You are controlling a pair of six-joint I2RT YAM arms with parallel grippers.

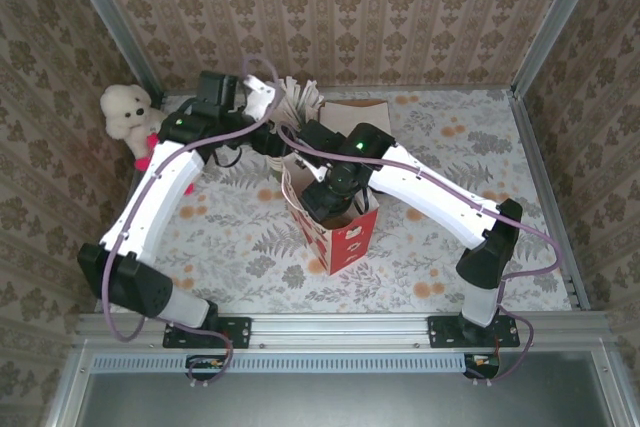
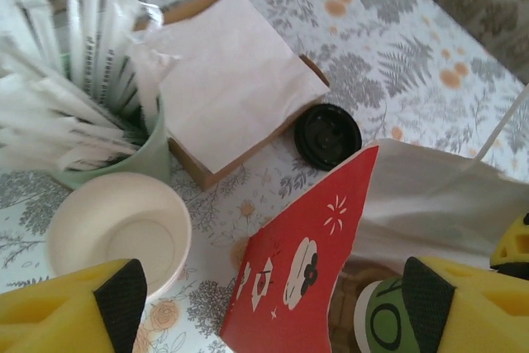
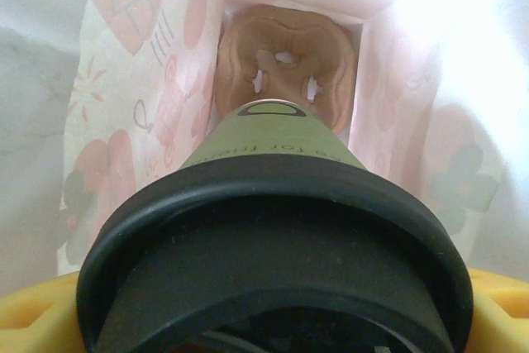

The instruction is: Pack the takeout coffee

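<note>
The takeout coffee [image 3: 273,229], a dark green cup with a black lid, hangs inside the red paper bag [image 1: 340,232], lid towards the right wrist camera. My right gripper [image 3: 264,320] is shut on it near the lid, with yellow fingers [image 3: 37,312] at both sides. A brown cardboard insert [image 3: 285,59] lies on the bag's floor below the cup. From the left wrist view the cup's green lower end [image 2: 384,320] shows in the bag's mouth behind the red wall [image 2: 306,270]. My left gripper [image 2: 277,299] hovers open above the bag's left side, holding nothing.
A stack of cream-lined cups [image 2: 116,233], a pale green mug of wrapped straws [image 2: 74,97], napkins on a brown box [image 2: 231,80] and a flat black lid [image 2: 328,135] sit behind the bag. A white plush toy [image 1: 128,115] stands at the back left.
</note>
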